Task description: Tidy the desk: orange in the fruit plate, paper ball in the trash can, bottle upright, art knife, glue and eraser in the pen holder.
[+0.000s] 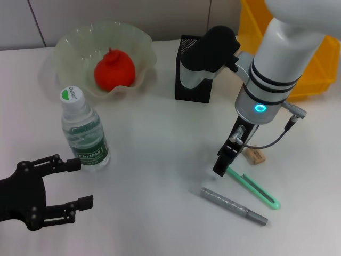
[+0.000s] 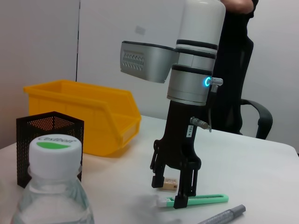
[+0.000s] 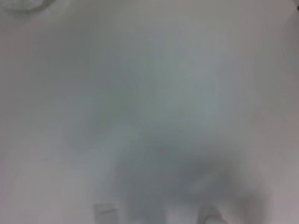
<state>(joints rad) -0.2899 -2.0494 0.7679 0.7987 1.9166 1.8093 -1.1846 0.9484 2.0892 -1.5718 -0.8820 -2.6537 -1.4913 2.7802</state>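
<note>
1. Left gripper [image 1: 72, 184], black with two fingers spread wide and holding nothing, sits low at the near left edge of the white desk [image 1: 160, 138], just beside the clear plastic water bottle with the green-and-white cap [image 1: 82, 133]. The bottle stands upright, so this arm looks idle.

2. Farther back on the left, the orange fruit [image 1: 113, 71] lies inside the frosted, wavy-rimmed fruit plate [image 1: 141, 45]; that part reads as finished.

3. The black mesh pen holder [image 1: 186, 69] stands behind the centre, partly hidden by the right arm's dark wrist housing. I cannot see what it holds.

4. The right gripper [image 2: 170, 189] is at work, pointing straight down with its fingers parted. One fingertip [image 2: 180, 201] meets the far end of the mint-green art knife [image 1: 256, 186], which lies flat on the desk; the other fingertip hangs just above the surface. Nothing is gripped.

5. To grasp well, I would centre the jaws across the knife's narrow width, not its length, lower until both tips nearly touch the desk, then close firmly. The handle is thin and flat, so a high or skewed pinch would likely let it slide.

6. Just right of the gripper sits the small tan eraser block [image 1: 254, 156], and the grey stick-shaped glue pen [image 1: 234, 206] lies alongside the knife. Keep the fingers clear of both while closing.

7. The yellow plastic bin [image 1: 314, 58] stands at the far right.
</note>
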